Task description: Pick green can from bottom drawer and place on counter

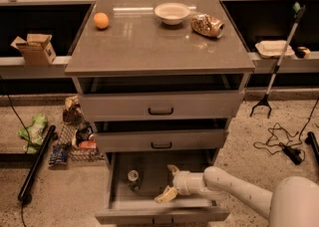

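The green can (133,179) stands upright in the left part of the open bottom drawer (162,214), its silver lid facing up. My gripper (169,182) is inside the same drawer, to the right of the can and apart from it. Its two pale fingers (166,195) are spread open and point left toward the can, holding nothing. The white arm (234,191) reaches in from the lower right. The grey-brown counter (149,42) tops the cabinet above the drawers.
On the counter sit an orange ball (101,20), a white bowl (172,13) and a gold-brown shiny packet (207,25). Two shallower drawers (160,106) stand partly open above the bottom one. Clutter (75,136) and a black pole (36,164) lie on the floor left; cables (284,146) right.
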You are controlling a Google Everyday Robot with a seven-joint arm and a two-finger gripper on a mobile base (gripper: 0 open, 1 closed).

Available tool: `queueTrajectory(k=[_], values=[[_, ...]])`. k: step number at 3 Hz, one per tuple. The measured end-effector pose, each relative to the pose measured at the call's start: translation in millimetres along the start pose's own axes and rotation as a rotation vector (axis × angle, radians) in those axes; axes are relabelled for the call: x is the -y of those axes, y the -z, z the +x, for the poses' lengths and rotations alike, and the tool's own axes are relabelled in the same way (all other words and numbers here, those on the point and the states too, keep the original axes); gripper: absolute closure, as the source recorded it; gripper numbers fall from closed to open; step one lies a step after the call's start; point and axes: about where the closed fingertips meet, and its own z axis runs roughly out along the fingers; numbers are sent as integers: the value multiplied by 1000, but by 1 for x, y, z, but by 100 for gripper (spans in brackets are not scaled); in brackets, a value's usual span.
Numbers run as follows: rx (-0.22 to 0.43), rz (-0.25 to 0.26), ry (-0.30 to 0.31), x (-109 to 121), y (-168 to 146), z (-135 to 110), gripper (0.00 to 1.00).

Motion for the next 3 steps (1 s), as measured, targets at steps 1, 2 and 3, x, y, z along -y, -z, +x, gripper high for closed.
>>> queueTrajectory(k=[1, 2, 3], values=[[60, 14, -24, 6, -33, 22, 0], [60, 14, -24, 6, -33, 22, 0], [62, -3, -8, 5, -47, 20, 0]])
